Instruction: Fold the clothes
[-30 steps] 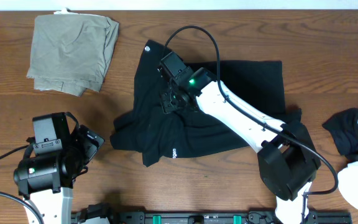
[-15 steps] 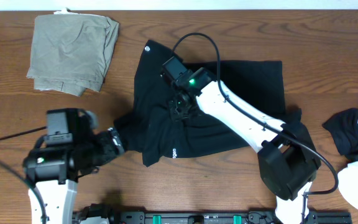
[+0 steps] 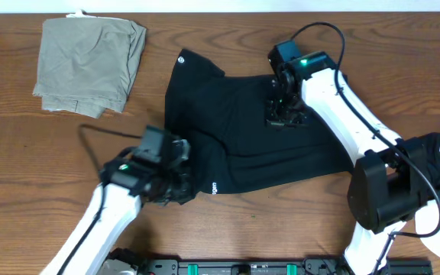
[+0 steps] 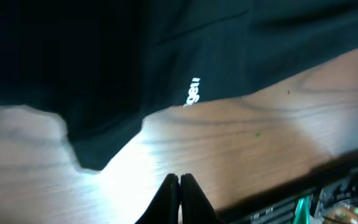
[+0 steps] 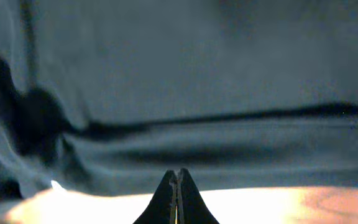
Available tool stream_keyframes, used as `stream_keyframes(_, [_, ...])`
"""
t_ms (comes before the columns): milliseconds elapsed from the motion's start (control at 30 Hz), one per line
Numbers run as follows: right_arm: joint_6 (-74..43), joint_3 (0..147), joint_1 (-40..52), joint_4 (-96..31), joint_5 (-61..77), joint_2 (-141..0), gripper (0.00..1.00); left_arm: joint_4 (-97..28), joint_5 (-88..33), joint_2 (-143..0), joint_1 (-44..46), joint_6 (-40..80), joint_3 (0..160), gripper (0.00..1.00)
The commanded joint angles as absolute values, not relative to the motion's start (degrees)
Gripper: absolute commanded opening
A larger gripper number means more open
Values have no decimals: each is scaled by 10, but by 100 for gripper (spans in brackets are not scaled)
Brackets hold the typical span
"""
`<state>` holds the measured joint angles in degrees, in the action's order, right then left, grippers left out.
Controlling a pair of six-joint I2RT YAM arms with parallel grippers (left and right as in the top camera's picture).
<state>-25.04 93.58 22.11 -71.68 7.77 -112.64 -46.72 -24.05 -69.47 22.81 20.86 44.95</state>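
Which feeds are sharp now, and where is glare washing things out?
Overhead: sharp and even, though folds in the black shirt barely show. Left wrist: blurred, glare on the table ahead of the left end effector. Right wrist: soft, shirt washed grey-blue, glare along the table below.

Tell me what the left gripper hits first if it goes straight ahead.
The left gripper likely meets bare table first, just short of the black garment; depth is unclear.
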Motion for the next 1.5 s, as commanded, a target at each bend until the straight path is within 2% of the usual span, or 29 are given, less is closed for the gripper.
stream_keyframes(0, [-215,940,224,-740,90,-1113,1,-454,-225,-766,250,260,450,6])
stream_keyframes(300, [-207,940,225,-745,88,-1113,1,-425,-183,-871,244,263,450,6])
stream_keyframes(800, [-205,940,225,-740,79,-1113,1,-417,-113,-872,232,249,451,6])
stream_keyframes(1267, [-205,940,226,-750,77,-1113,1,-383,-101,-885,193,247,451,6])
stream_keyframes(1467, [-205,940,225,-771,38,-1113,1,-398,-94,-914,132,247,451,6])
